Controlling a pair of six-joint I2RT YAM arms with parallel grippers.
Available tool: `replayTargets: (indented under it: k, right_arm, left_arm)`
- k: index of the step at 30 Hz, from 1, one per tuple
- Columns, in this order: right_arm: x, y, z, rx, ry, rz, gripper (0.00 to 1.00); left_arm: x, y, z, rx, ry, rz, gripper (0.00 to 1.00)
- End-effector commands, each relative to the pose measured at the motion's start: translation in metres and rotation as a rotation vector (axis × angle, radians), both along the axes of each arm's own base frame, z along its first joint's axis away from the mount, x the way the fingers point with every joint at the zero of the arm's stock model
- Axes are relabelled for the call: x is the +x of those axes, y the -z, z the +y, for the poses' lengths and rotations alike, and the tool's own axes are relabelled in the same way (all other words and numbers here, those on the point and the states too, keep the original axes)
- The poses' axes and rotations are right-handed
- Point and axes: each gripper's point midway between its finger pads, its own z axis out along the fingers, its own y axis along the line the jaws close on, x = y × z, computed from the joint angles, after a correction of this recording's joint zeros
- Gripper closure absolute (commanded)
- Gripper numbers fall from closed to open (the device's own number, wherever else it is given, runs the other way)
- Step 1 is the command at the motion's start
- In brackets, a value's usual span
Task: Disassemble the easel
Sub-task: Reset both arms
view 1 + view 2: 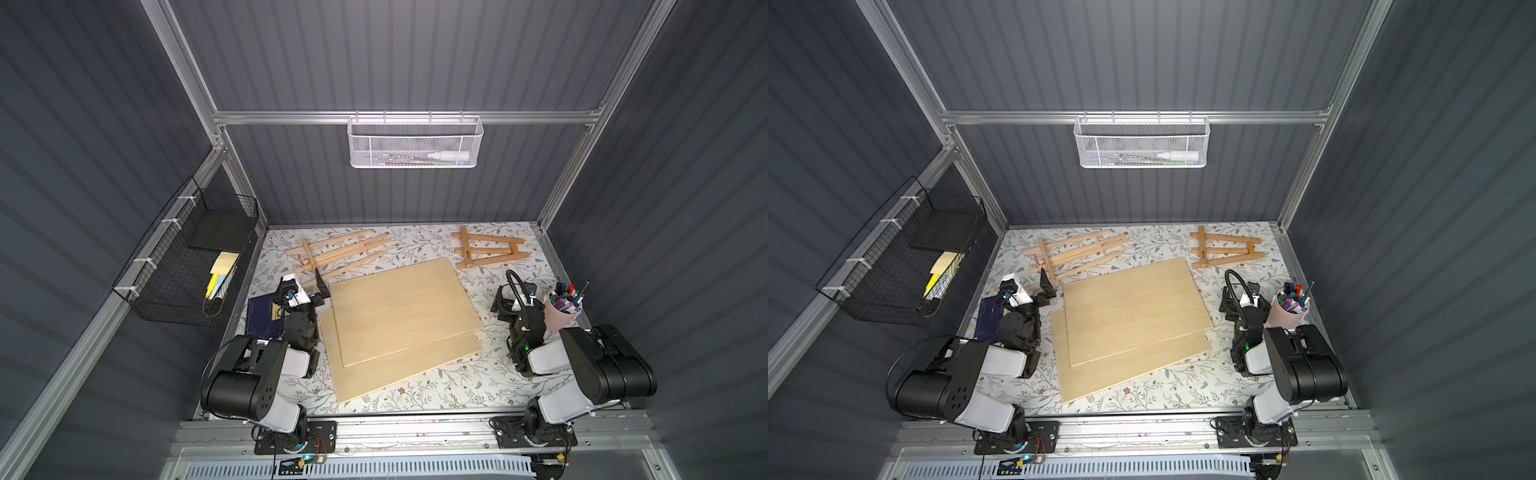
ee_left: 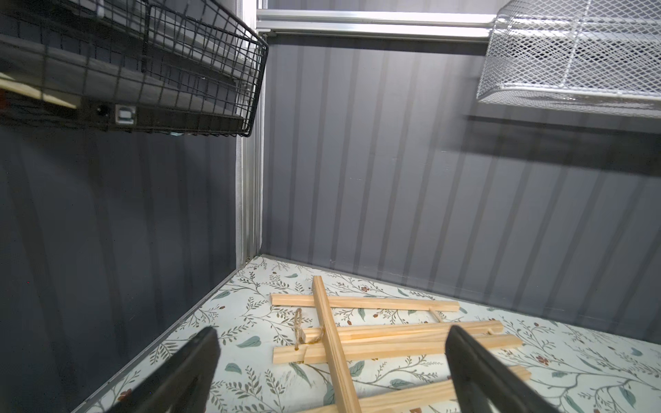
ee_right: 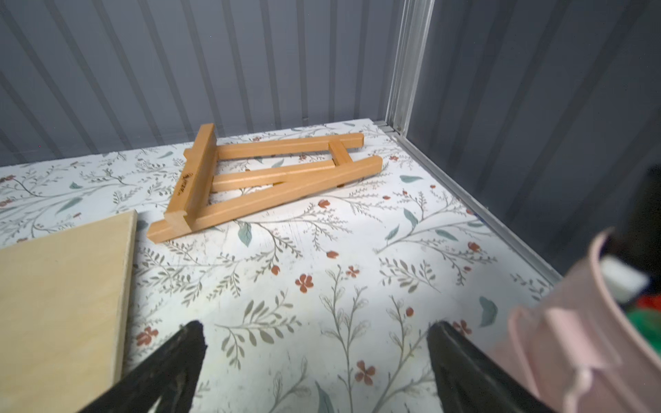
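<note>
1. Left wrist view: the left gripper (image 2: 332, 334) hangs with jaws spread wide and empty, just short of the pale easel (image 2: 393, 347).
2. Right wrist view: the right gripper (image 3: 316, 327) is spread too, holding nothing, beside the cup (image 3: 558, 343).
3. In both top views, two boards (image 1: 399, 307) lie stacked between the arms.
4. The pale easel lies flat at the far left, with a crossbar over its legs.
5. The dark easel (image 3: 264, 178) lies folded flat at the far right.

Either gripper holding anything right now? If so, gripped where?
Nothing held: left gripper open, empty, near the pale easel; right gripper open, empty, short of the darker easel.
</note>
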Motion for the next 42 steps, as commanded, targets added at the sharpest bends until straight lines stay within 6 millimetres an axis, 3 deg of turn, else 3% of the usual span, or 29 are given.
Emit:
replayTargets:
  k: [1,6,12,15,18,42]
  right_arm:
    - [0.002,-0.026,-0.004,0.025,0.024,-0.121,0.01]
    - [0.001,-0.025,-0.007,0.030,0.038,-0.120,0.01]
    - [0.007,-0.015,-0.012,0.035,0.071,-0.094,0.01]
    - [0.013,-0.016,-0.017,0.019,0.098,-0.092,0.01]
    - [0.038,-0.010,-0.012,-0.041,0.066,-0.007,0.01]
    - [0.035,-0.008,-0.016,0.003,0.093,0.007,0.01]
  left_arm:
    - [-0.007,-0.020,-0.004,0.033,0.029,-0.114,0.01]
    - [-0.005,-0.008,-0.007,0.061,0.028,-0.116,0.01]
    - [0.033,0.006,-0.008,0.060,0.071,-0.009,0.01]
    - [0.037,0.007,-0.006,0.058,0.094,-0.002,0.01]
    - [0.037,0.006,-0.005,0.057,0.091,-0.005,0.01]
    - [0.034,0.006,-0.003,0.050,0.083,-0.011,0.01]
